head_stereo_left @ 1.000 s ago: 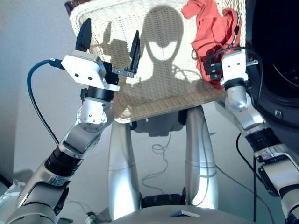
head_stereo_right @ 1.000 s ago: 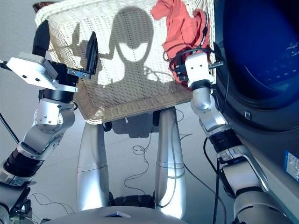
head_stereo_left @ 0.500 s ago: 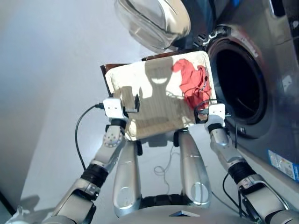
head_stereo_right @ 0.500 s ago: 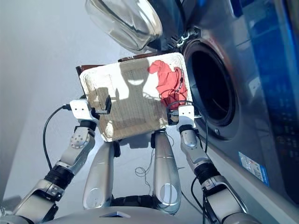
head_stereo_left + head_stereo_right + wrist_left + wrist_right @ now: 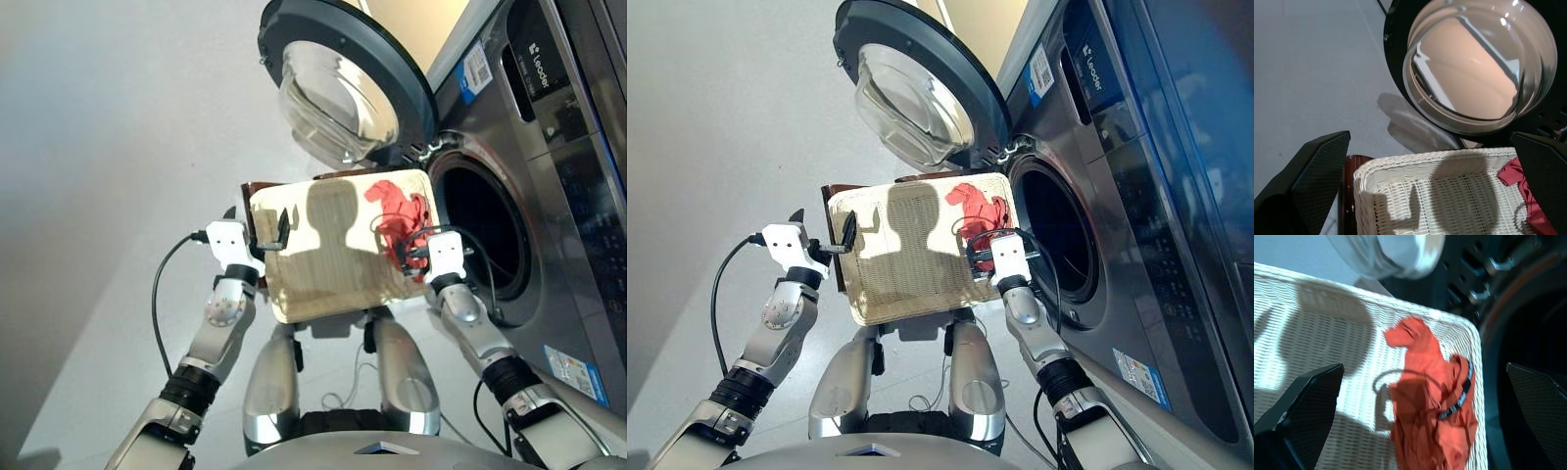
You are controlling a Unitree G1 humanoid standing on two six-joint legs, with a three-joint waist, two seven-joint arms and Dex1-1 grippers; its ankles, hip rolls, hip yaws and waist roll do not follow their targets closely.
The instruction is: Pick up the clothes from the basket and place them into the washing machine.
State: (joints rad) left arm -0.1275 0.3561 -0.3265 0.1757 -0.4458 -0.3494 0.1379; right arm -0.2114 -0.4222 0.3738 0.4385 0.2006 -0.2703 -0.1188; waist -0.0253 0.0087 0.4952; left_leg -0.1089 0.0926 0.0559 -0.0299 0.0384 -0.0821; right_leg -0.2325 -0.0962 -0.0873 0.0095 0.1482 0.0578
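Lying crumpled in the basket's right-hand part, nearest the machine's opening, the orange-red cloth garment (image 5: 1432,421) with a dark trimmed edge is the only garment visible. The shallow cream woven wicker basket (image 5: 323,284) stands in front of the robot, its right edge just beside the dark grey metallic front-loading washing machine (image 5: 549,196). The machine's round black-rimmed glass porthole door (image 5: 343,83) is swung open above the basket's far edge, exposing the dark drum opening (image 5: 480,235). The left end effector (image 5: 257,227) hovers over the basket's left rim, fingers spread apart and empty. The right end effector (image 5: 991,253) hangs over the garment, its black fingers (image 5: 1300,406) likewise spread and grasping nothing. Grey floor (image 5: 1308,73) surrounds the basket.
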